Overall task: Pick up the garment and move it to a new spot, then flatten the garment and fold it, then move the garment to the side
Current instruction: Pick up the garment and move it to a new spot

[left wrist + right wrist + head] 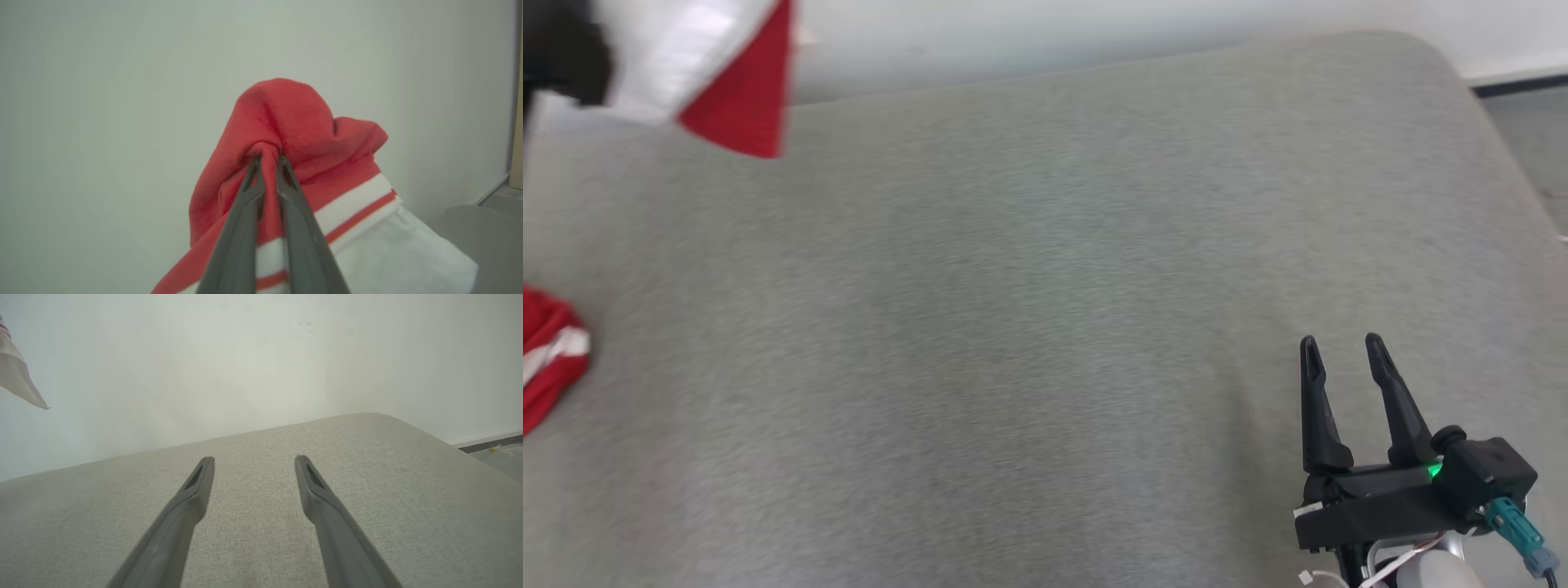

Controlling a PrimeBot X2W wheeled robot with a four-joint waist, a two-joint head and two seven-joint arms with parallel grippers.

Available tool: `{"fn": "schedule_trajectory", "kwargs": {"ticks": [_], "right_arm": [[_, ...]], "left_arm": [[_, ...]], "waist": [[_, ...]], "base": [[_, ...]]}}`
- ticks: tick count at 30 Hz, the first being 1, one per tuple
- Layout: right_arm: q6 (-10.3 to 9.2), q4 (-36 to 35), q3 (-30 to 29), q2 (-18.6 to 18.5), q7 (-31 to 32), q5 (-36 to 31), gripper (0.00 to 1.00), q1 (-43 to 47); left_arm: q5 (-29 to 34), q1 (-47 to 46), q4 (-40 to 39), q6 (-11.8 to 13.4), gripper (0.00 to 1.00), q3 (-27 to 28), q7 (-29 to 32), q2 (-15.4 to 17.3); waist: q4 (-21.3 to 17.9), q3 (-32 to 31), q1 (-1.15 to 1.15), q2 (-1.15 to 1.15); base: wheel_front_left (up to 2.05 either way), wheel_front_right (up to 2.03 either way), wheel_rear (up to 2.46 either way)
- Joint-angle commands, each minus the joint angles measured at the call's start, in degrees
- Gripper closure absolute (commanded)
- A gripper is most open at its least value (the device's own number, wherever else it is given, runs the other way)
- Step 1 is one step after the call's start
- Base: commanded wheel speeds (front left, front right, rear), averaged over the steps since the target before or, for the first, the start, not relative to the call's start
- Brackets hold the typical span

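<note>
**Above the Padded Surface: Garment Handling and Grip Points**

Above the far left part of the grey padded surface (1045,327), the garment (727,82) hangs clear, carried by the left pincer (267,159). That pincer is closed almost fully on a bunched fold of red cloth, which puckers around both fingertips. The right pincer (1339,343) stands over the near right part of the padded surface, spread wide and holding nothing.

A red bunch (551,359) with a white stripe lies at the left edge of the padded surface. Whether it is joined to the lifted cloth cannot be told.

Handling, as judged:
- The garment looks like a soft knit: light, limp, and not fragile.
- It will not hold a shape. Held at one point, it hangs as a twisted drape.
- The knit texture suggests little slip between the fingers.
- For flattening, take hold at an edge rather than mid-cloth. Two corners along the striped band, well apart, one per pincer, would suit.

Markings: red body, white panel, and a white band with a thin red stripe. No brand, label or writing can be read.
</note>
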Motion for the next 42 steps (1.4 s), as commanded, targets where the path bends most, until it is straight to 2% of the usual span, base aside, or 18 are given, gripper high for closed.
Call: {"fn": "schedule_trajectory", "kwargs": {"ticks": [1, 7, 13, 20, 26, 27, 28, 29, 35, 42], "right_arm": [[-0.12, 0.0, 0.1, -0.1, -0.1, 0.2, 0.00, 0.5], [-0.12, -0.1, 0.5, 0.0, -0.1, 1.4, 0.00, 0.8], [-0.12, -0.6, 1.7, -0.1, -0.1, 2.4, 0.00, -0.3], [-0.12, -0.6, 2.1, -0.1, -0.1, 2.3, 0.00, 0.3], [-0.12, -0.2, 2.6, -0.1, -0.1, 1.1, 0.00, -0.2], [-0.12, -0.2, 2.4, -0.1, -0.1, 0.9, 0.00, -0.3], [-0.12, -0.1, 2.6, -0.1, -0.1, 0.6, 0.00, -0.3], [-0.12, -0.1, 2.7, -0.1, -0.1, 0.4, 0.00, -0.2], [-0.12, 0.1, 2.8, -0.1, -0.1, -0.8, 0.00, 1.0], [-0.12, -0.8, 2.5, -0.1, 0.0, -1.9, 0.00, 2.0]], "left_arm": [[-0.2, -0.4, -0.2, 0.0, 1.00, -0.2, 0.1, -0.4], [0.0, -0.6, -1.6, -0.3, 1.00, -5.7, 0.0, -5.8], [-0.7, 3.7, 0.0, -0.5, 1.00, -9.7, -2.5, -8.8], [-0.9, 14.4, 3.0, 1.1, 1.00, -12.9, -6.7, -11.2], [-0.8, 24.4, 8.3, 2.0, 1.00, -16.3, -11.3, -14.0], [-0.8, 25.4, 9.2, 2.0, 0.94, -16.8, -12.0, -14.6], [-0.5, 26.0, 9.9, 2.1, 0.27, -17.2, -12.7, -14.8], [-0.2, 26.3, 10.5, 2.2, 0.00, -17.6, -13.6, -15.1], [-0.3, 27.8, 11.3, 3.5, 0.00, -16.7, -20.1, -16.3], [0.4, 30.4, 8.1, 6.1, 0.00, -12.5, -22.9, -14.3]], "waist": [[-3.9, -0.7, 0.01, 0.01], [-8.6, 0.2, 0.01, 0.01], [-11.4, 1.4, 0.01, 0.01], [-11.7, 1.8, 0.01, 0.01], [-9.8, 1.4, 0.01, 0.01], [-9.3, 1.2, 0.01, 0.01], [-9.0, 1.0, 0.01, 0.01], [-8.5, 0.6, 0.01, 0.01], [-5.6, -1.8, 0.01, 0.01], [-2.3, -4.4, 0.01, 0.01]], "base": [[0.00, 0.00, 0.00], [0.00, 0.00, 0.00], [0.00, 0.00, 0.00], [0.00, 0.00, 0.00], [0.00, 0.00, 0.00], [0.00, 0.00, 0.00], [0.00, 0.00, 0.00], [0.00, 0.00, 0.00], [0.00, 0.00, 0.00], [0.00, 0.00, 0.00]]}}
